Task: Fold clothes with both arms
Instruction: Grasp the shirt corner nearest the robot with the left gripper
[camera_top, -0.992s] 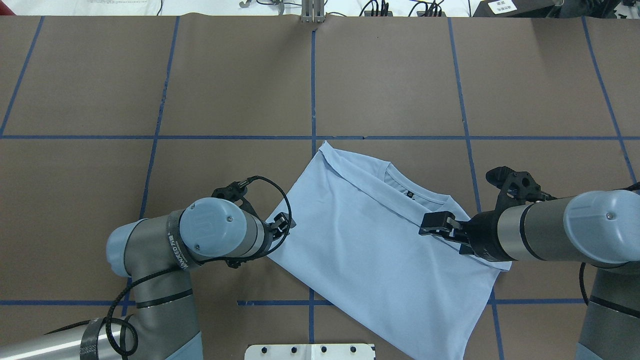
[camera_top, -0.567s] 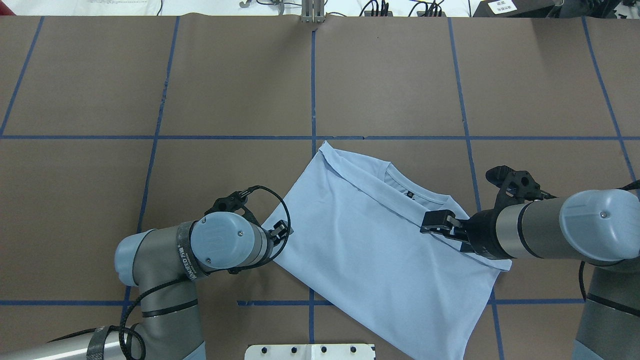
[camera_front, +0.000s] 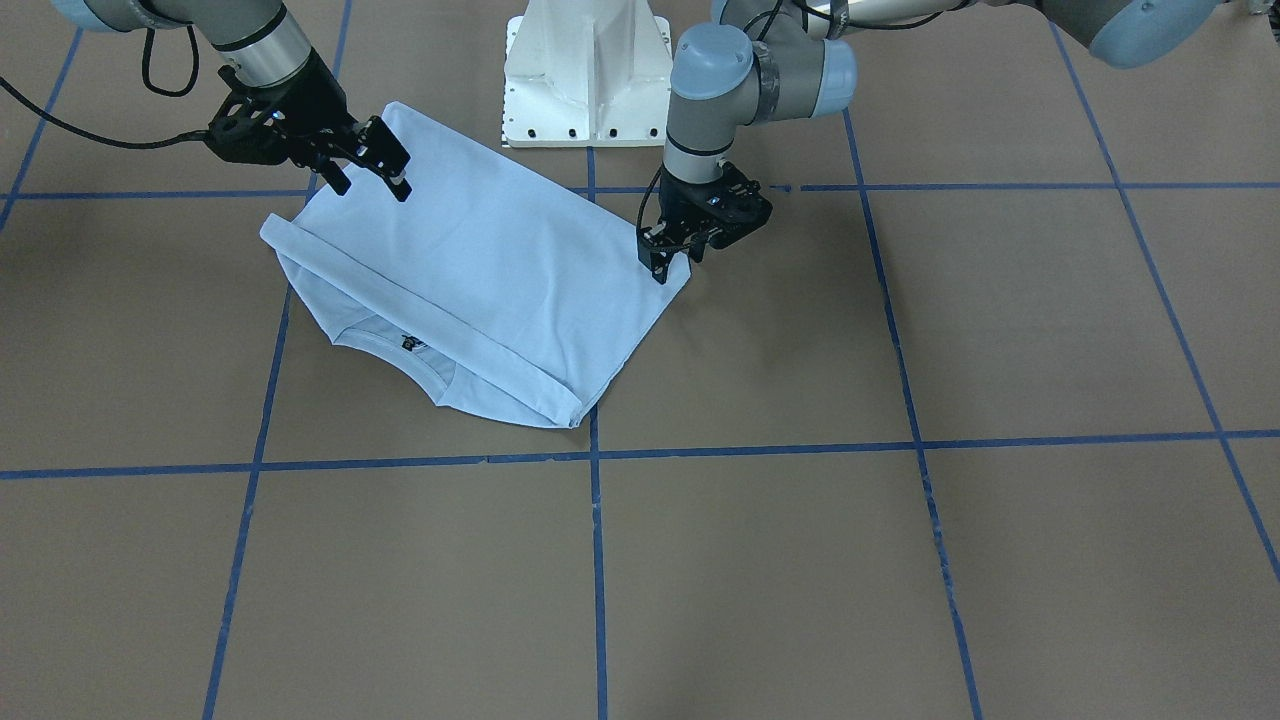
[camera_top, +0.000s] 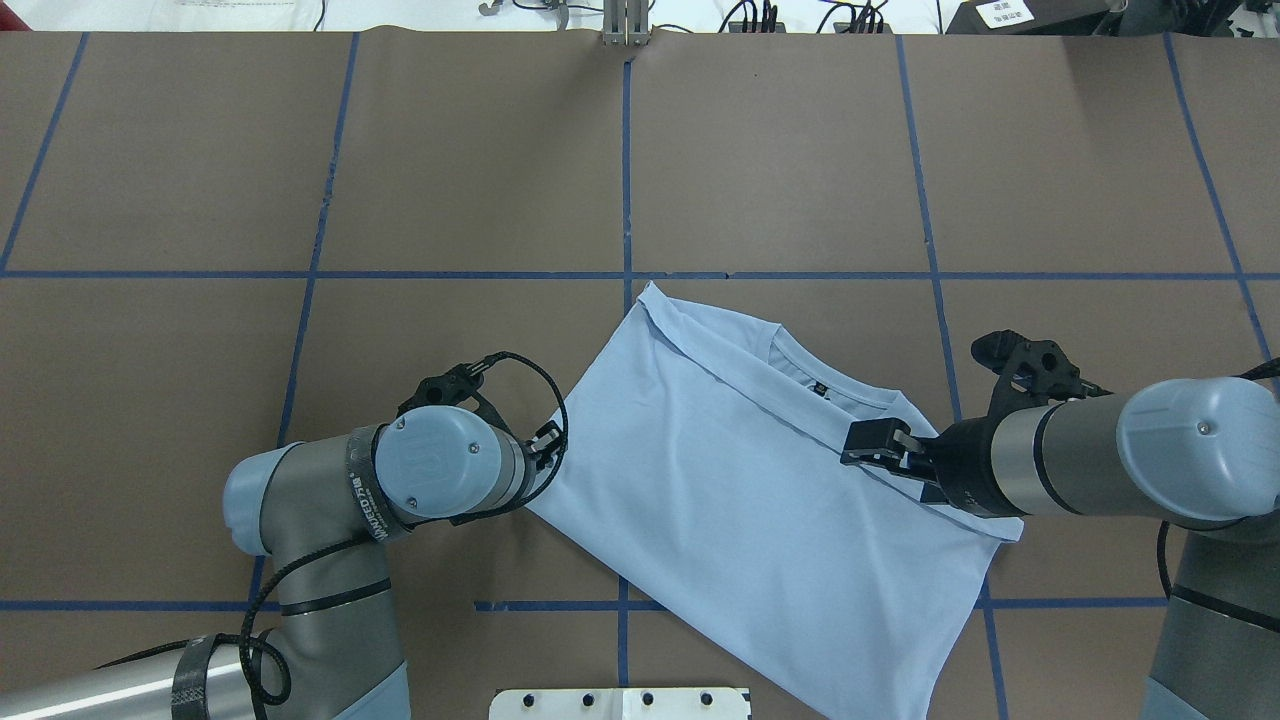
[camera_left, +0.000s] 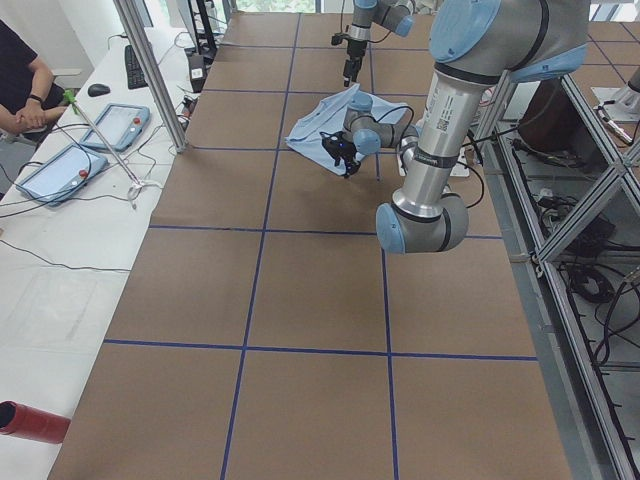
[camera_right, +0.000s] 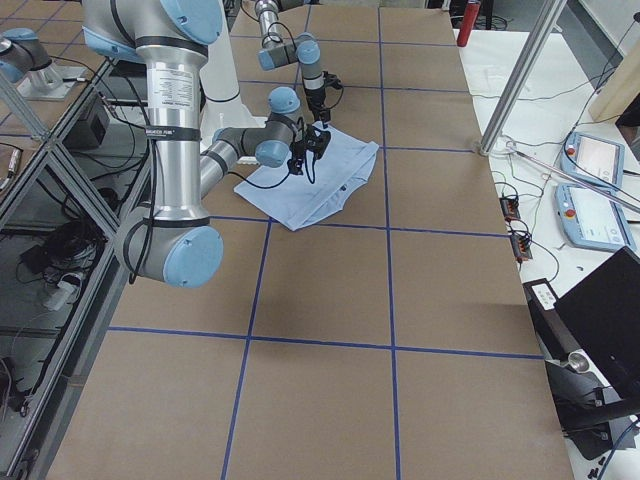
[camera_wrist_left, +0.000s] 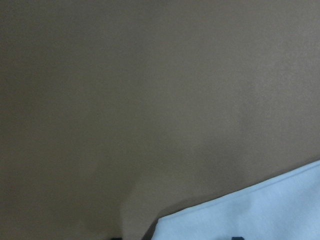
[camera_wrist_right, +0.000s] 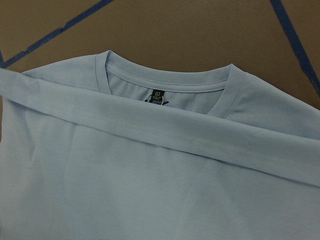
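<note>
The light-blue T-shirt (camera_top: 745, 480) lies flat on the brown table (camera_top: 300, 150), already folded once, so its bottom hem crosses just under the collar (camera_wrist_right: 165, 87) and the black neck label (camera_wrist_right: 158, 95). The right gripper (camera_front: 372, 168) hangs well above the shirt, with the hem and collar right in front of its fingers. Its fingers are wide apart and hold nothing. The left gripper (camera_front: 675, 252) points down at the shirt's side corner, with the cloth edge just under its tips and bare table out past it. Its fingers are apart, and its own camera shows only the cloth edge (camera_wrist_left: 260, 210). I think this is the reaching step before the next fold: both arms are getting into place to pick up the cloth. Next, each gripper would need to go down onto its edge, pinch all the layers together, and then both should lift at the same time so the shirt does not twist or bunch up.
</note>
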